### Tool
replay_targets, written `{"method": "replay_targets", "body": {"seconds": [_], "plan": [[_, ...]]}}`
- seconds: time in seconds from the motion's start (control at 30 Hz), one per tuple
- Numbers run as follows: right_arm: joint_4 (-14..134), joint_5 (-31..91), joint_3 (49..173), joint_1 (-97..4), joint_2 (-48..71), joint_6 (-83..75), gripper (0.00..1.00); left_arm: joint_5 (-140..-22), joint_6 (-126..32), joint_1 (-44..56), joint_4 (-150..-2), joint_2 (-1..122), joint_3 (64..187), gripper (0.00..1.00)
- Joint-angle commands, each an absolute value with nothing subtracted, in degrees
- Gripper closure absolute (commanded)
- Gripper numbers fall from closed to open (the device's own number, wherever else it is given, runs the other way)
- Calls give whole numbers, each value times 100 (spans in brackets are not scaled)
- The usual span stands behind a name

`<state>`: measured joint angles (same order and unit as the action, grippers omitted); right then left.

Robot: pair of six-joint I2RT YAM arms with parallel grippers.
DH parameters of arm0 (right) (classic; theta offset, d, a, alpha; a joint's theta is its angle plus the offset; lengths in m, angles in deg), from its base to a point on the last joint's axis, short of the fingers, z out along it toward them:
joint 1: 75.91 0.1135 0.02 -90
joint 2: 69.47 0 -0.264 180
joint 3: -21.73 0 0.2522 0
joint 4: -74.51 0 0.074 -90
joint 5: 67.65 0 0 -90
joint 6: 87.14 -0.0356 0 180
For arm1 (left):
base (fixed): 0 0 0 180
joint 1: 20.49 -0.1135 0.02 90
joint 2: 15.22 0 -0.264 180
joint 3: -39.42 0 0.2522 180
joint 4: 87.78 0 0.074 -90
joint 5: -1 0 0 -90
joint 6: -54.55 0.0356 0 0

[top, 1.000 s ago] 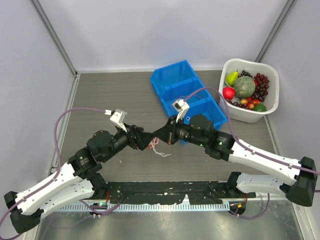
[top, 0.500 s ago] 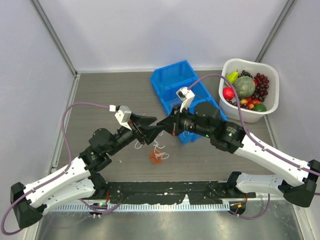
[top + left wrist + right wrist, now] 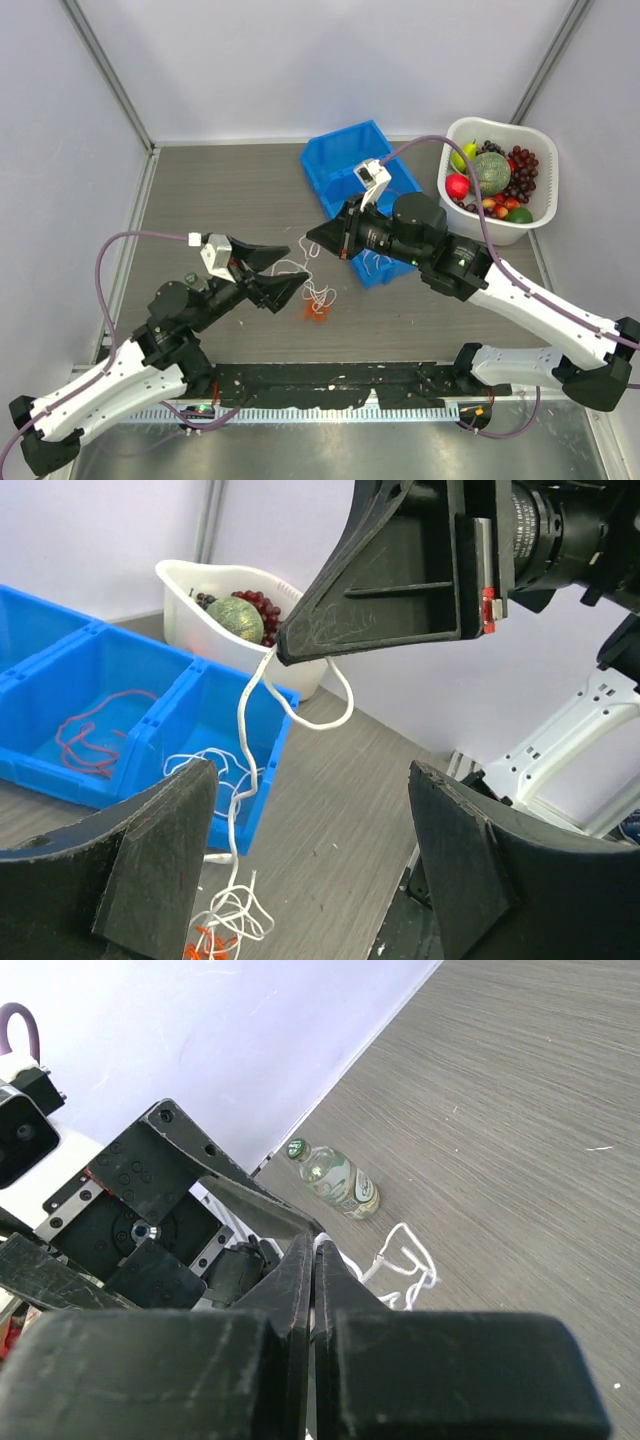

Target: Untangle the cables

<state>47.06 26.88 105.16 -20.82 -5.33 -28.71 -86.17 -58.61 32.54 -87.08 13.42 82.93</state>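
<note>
My right gripper [image 3: 311, 238] is shut on the white cable [image 3: 322, 296] and holds it above the table. The cable hangs from its tip in loose loops down to a small orange-red cable [image 3: 315, 314] lying on the table. My left gripper [image 3: 293, 266] is open and empty, just left of the hanging cable. In the left wrist view the right gripper [image 3: 285, 652] is at the top, with the white cable [image 3: 240, 710] running down to the orange-red cable [image 3: 205, 945]. A pinkish-red cable [image 3: 90, 730] lies in a bin compartment. In the right wrist view the shut gripper [image 3: 318, 1248] pinches the white cable [image 3: 405, 1260].
A blue three-compartment bin [image 3: 340, 150] stands behind the right gripper; more white cord lies in its near compartment [image 3: 215, 770]. A white basket [image 3: 470, 228] of fruit stands at the back right. A small bottle [image 3: 335, 1180] stands by the wall in the right wrist view.
The grippers were together at the tangle. My left gripper has stayed open and moved up a little. My right gripper has lifted the white cable; the orange-red cable now lies on the table.
</note>
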Motion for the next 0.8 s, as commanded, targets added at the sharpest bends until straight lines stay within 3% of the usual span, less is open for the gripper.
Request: {"method": "replay_targets", "body": {"seconds": [0.0,0.3,0.43,0.53,0.77], "plan": [[5161,2911,10747,-2089,-460,-2966,99,-9030,-5681,3268,-8483,1684,8516,19],[5275,3122,10896,-2098,-399,-3150,99,-9735,-5637,3268,-9721,3160,8701,31],[5162,3201,11326,-2089,-285,-3150,99,-10268,-5654,3251,-9705,3925,8781,44],[4969,3219,12036,-2089,-144,-3028,99,-10972,-5698,3259,-9879,4374,8474,54],[4397,2631,14004,-2089,278,-2238,99,-11817,-6339,3066,-9793,5174,7814,57]]}}
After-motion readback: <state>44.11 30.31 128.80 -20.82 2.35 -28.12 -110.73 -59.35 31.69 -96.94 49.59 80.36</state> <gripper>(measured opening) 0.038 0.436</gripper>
